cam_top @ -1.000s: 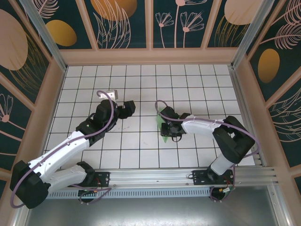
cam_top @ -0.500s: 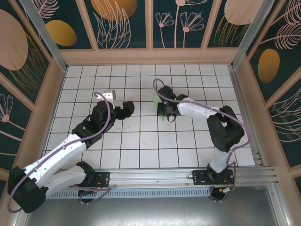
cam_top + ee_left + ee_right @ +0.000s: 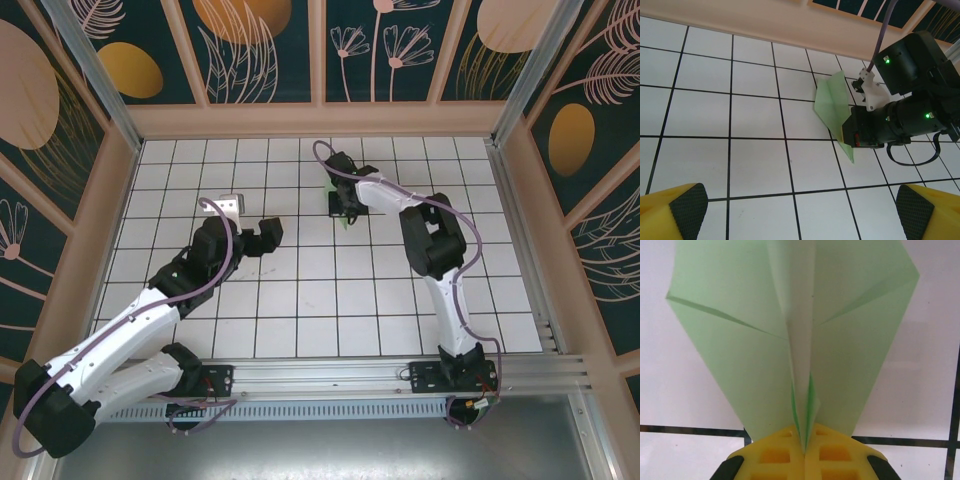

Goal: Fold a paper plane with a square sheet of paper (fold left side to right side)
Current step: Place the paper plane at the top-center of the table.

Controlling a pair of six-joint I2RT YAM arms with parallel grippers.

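Observation:
The paper plane (image 3: 740, 340) is a pale mint-green dart with its wings spread either side of a centre crease. My right gripper (image 3: 805, 450) is shut on the crease at the plane's narrow end, its yellow fingers (image 3: 775, 457) pressed together. From above, the right gripper (image 3: 347, 200) holds the plane (image 3: 341, 218) over the far middle of the floor. In the left wrist view the plane (image 3: 832, 97) sticks out left of the right arm's black wrist (image 3: 880, 127). My left gripper (image 3: 268, 236) stands open and empty, about two tiles left of the plane, its pads (image 3: 682, 210) wide apart.
The white tiled floor (image 3: 300, 300) has wooden walls (image 3: 320, 120) on three sides. A metal rail (image 3: 380, 375) carrying both arm bases runs along the near edge. The right arm's cable (image 3: 330, 160) loops just behind its wrist.
The right gripper has shut on the plane and carried it about two tiles toward the far wall. The left gripper opened fully and shifted slightly.

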